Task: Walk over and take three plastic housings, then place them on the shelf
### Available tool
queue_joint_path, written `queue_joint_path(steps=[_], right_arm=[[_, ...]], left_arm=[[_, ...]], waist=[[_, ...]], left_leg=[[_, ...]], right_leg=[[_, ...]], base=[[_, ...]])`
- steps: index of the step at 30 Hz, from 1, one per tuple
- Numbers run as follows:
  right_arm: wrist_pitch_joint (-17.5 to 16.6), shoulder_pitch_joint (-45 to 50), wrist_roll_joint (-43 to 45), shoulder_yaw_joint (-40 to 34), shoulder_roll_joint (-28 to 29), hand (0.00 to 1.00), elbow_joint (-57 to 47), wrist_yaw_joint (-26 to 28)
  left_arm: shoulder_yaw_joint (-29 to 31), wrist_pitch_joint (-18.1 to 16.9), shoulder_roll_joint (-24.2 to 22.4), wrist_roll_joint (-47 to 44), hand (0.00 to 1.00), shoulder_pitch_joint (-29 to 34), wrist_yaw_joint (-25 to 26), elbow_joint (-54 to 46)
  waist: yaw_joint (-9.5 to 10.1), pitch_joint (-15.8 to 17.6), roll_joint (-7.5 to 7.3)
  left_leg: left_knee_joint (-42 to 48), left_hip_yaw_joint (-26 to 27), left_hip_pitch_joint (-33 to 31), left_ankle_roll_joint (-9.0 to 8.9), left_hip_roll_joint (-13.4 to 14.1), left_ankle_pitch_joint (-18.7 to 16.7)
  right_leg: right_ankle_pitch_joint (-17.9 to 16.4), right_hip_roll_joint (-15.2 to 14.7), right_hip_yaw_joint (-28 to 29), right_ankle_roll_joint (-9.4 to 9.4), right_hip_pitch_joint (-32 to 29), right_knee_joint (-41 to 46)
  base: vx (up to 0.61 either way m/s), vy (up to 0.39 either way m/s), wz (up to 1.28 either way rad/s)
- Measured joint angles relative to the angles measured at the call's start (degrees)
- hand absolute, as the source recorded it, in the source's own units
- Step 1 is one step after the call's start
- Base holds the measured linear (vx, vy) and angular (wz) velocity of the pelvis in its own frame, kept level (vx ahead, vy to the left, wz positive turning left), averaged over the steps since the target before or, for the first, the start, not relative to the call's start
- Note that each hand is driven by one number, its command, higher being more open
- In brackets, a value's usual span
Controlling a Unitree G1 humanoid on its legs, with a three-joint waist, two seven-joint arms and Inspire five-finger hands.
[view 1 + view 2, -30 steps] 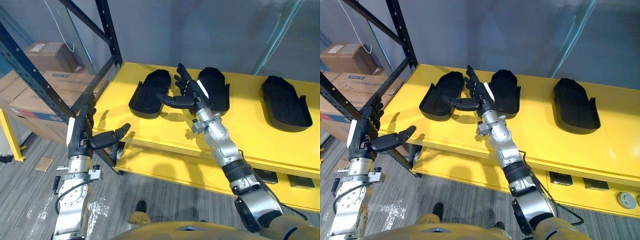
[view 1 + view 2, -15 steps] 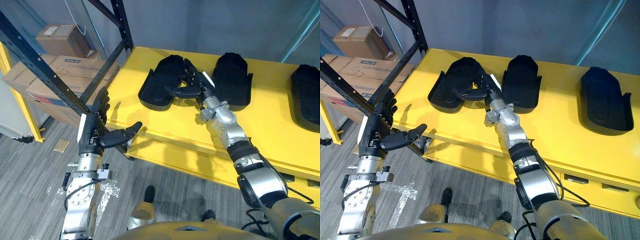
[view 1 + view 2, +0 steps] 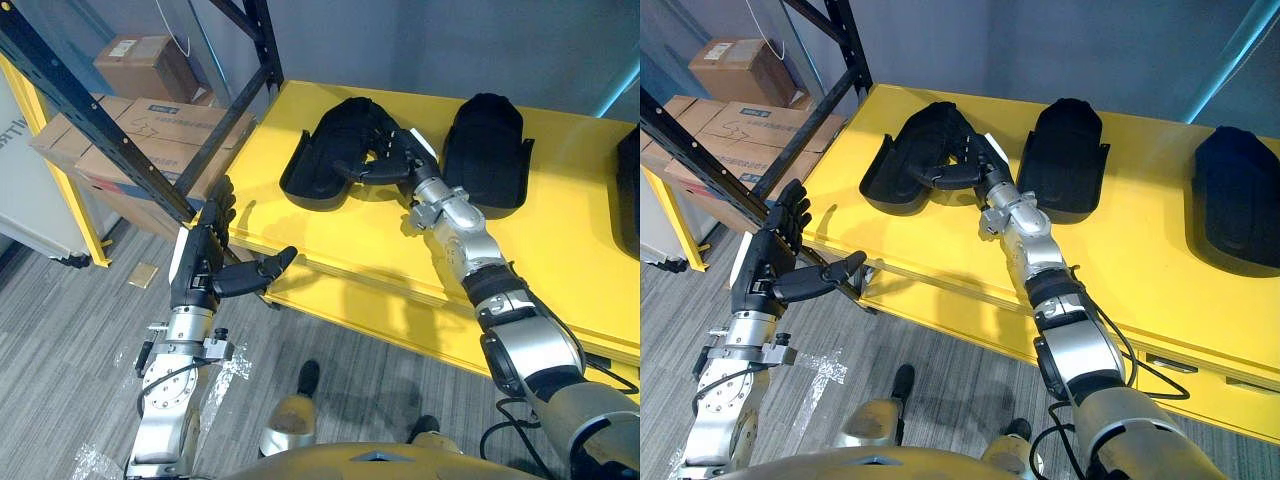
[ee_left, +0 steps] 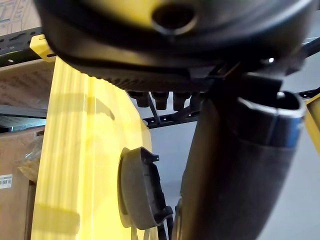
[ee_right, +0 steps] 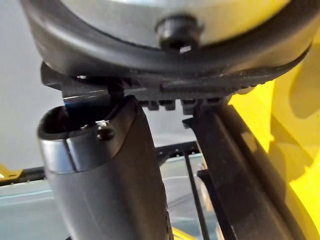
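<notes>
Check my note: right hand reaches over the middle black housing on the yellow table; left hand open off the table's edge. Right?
No: the left eye view shows the right hand over the leftmost housing, not the middle housing. The yellow table and open left hand are as noted.

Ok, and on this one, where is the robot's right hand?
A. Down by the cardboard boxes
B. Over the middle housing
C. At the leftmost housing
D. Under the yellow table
C: the right hand lies at the right edge of the leftmost housing, thumb stretched across it, while the middle housing lies untouched beside it and the left hand hangs open off the front edge of the yellow table.
</notes>
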Motion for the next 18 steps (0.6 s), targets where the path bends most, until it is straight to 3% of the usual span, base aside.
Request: queue_joint_path(steps=[6,10,13,18], right_arm=[[-3.1,-1.3,-0.1,0.0,0.0,1.00,0.0,-1.5],[-5.3,-0.5,-0.3,-0.7,0.0,1.00,-3.2,-6.0],[-6.7,6.8,-3.1,-2.4,1.0,1.00,-21.5,-11.2],[-11.4,23.6,-11.5,-3.0,4.9,1.00,-49.1,-15.0]], left_arm=[[-0.8,0.0,0.0,0.0,1.00,0.1,-0.1,1.9],[-0.7,0.0,0.0,1.0,1.00,0.1,0.2,1.9],[0.6,0.0,0.0,3.6,1.00,0.1,1.8,1.9],[7.2,-0.1,0.3,5.3,1.00,-0.3,5.4,1.9]], waist=[[0.06,0.3,0.51],[-0.17,0.3,0.51],[-0.65,0.3,0.39],[-4.46,0.1,-0.62]], left_leg=[[0.0,-0.2,0.1,0.02,0.0,0.1],[0.0,0.1,0.4,0.02,0.0,0.1],[0.0,2.0,1.6,-0.02,0.1,-0.4],[0.0,7.2,4.1,-0.04,0.6,-2.1]], right_leg=[[-1.1,-0.4,0.0,-0.10,-0.5,1.9],[-1.1,-0.4,0.3,-0.08,-0.6,1.8],[-0.9,-0.3,2.1,0.04,-0.6,1.5],[0.9,0.8,6.5,0.27,-0.4,-1.8]], base=[[-0.01,-0.011,0.01],[-0.01,-0.018,-0.04],[0.00,-0.015,-0.26],[0.02,0.000,-0.53]])
